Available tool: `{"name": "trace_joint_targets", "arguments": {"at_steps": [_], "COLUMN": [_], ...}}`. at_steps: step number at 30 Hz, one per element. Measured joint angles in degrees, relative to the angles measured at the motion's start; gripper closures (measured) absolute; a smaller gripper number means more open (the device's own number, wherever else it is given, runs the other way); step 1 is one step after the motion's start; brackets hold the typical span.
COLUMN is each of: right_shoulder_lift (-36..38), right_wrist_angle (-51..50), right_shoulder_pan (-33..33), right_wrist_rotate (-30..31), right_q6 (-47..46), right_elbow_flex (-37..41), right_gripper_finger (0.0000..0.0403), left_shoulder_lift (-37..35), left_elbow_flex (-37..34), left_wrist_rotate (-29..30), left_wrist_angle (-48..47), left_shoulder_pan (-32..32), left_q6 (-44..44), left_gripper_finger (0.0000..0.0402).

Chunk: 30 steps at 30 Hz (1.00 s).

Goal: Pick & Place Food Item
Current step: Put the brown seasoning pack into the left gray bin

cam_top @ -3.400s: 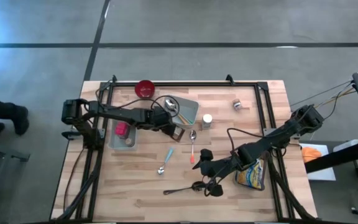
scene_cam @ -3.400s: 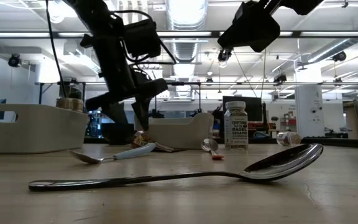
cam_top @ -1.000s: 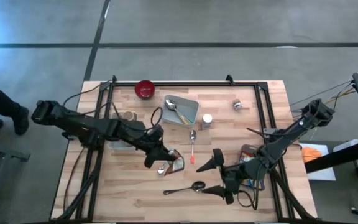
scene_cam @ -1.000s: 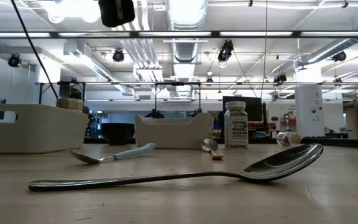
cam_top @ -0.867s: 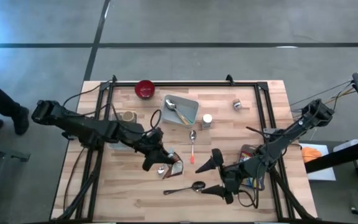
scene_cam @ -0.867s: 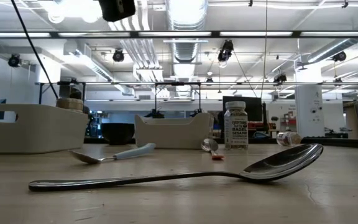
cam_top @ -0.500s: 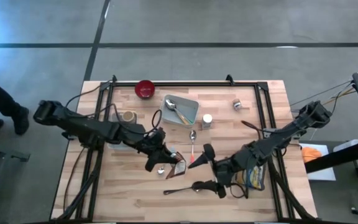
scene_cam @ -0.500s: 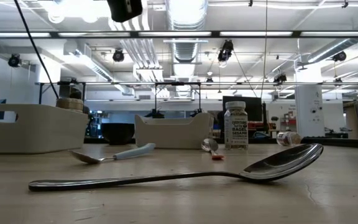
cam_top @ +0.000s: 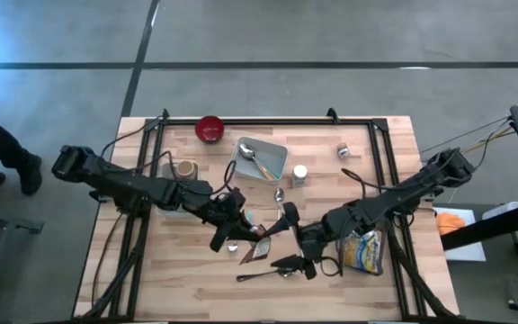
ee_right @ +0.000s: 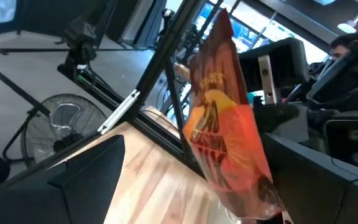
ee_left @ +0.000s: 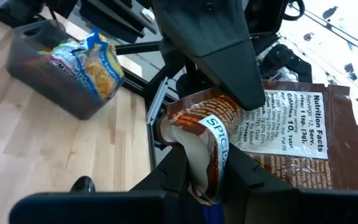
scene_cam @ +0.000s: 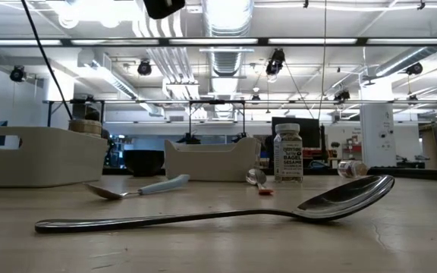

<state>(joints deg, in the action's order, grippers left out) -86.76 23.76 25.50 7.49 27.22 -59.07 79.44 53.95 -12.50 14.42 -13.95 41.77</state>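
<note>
The brown foil food pouch [cam_top: 255, 244] is held aloft over the middle of the wooden desk [cam_top: 376, 153], pinched in the left pincer [cam_top: 237, 233]. The right pincer [cam_top: 292, 239], spread wide, is aligned just beside it (the pouch's long axis running between the spread fingers), so a handover is judged to come next.

I read this as an open-plan lab or workshop hall: exposed ducts [scene_cam: 220, 57] and strip lights [scene_cam: 226, 42] overhead, grey concrete floor [cam_top: 331, 31] with seams. A wooden bench [cam_top: 187, 288] in a black metal frame [cam_top: 380, 148], a monitor [scene_cam: 294, 130] behind, a floor fan [ee_right: 64, 127].
</note>
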Motion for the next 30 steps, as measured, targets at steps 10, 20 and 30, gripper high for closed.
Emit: {"name": "trace_joint_targets", "arguments": {"at_steps": [10,20,30], "right_shoulder_lift": [-2.3,-2.1,-2.0], "right_wrist_angle": [-0.8,-0.6,-1.0], "right_shoulder_pan": [-0.5,-0.8,-0.7], "right_wrist_rotate": [0.2,0.9,0.8], "right_q6": [0.4,0.2,1.5], "right_elbow_flex": [-2.7,-2.7,-2.7], "right_gripper_finger": [0.0126,0.0306,0.0379], "left_shoulder_lift": [0.1,0.1,0.1], "left_elbow_flex": [0.0,0.0,0.0], "left_wrist_rotate": [0.0,-0.2,0.0], "left_wrist_angle": [0.1,-0.4,-0.3], "left_shoulder_pan": [0.0,-0.3,-0.3], "left_q6": [0.0,0.0,0.2], "left_gripper_finger": [0.0348,0.0333,0.033]}}
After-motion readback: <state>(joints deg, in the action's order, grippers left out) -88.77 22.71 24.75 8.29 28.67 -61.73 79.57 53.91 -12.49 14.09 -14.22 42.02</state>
